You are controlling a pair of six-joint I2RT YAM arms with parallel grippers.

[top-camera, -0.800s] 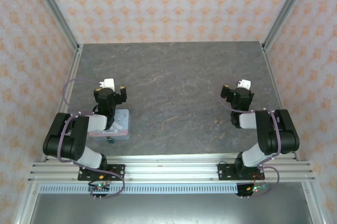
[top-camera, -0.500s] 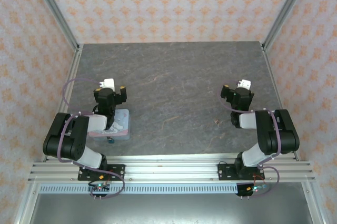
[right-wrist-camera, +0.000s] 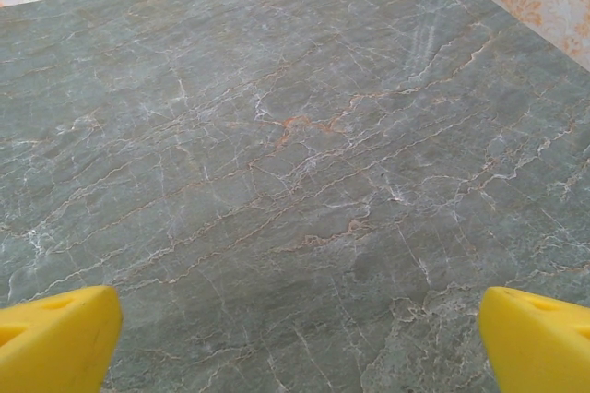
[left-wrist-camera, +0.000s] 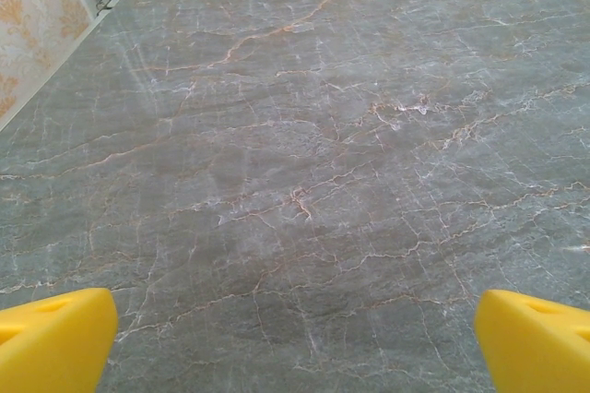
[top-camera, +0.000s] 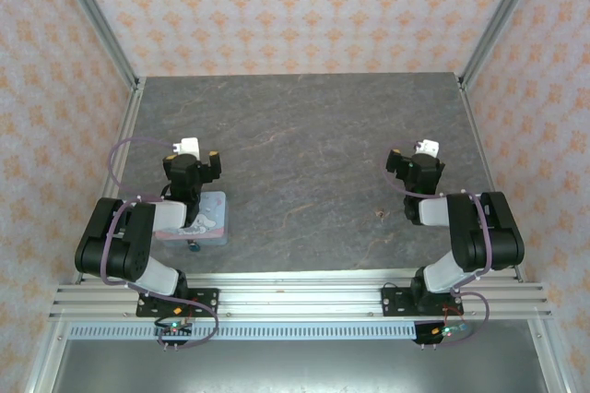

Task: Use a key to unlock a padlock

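The tiny blue-teal padlock (top-camera: pixel 193 245) lies at the near edge of the pastel tin (top-camera: pixel 205 218), under the left arm. The key (top-camera: pixel 380 215) is a dark speck on the table left of the right arm. My left gripper (top-camera: pixel 192 164) hovers just beyond the tin, and in the left wrist view it (left-wrist-camera: pixel 295 347) is open, yellow fingertips (left-wrist-camera: pixel 55 338) wide apart over bare stone. My right gripper (top-camera: pixel 417 164) is beyond and right of the key; in the right wrist view it (right-wrist-camera: pixel 300 342) is open, with its fingertips (right-wrist-camera: pixel 55 338) framing bare table.
The grey marble-patterned table (top-camera: pixel 304 125) stretches away from both grippers to the patterned back wall. Aluminium frame posts (top-camera: pixel 97 24) run along the left and right edges. The arm bases sit on a rail (top-camera: pixel 295 296) at the near edge.
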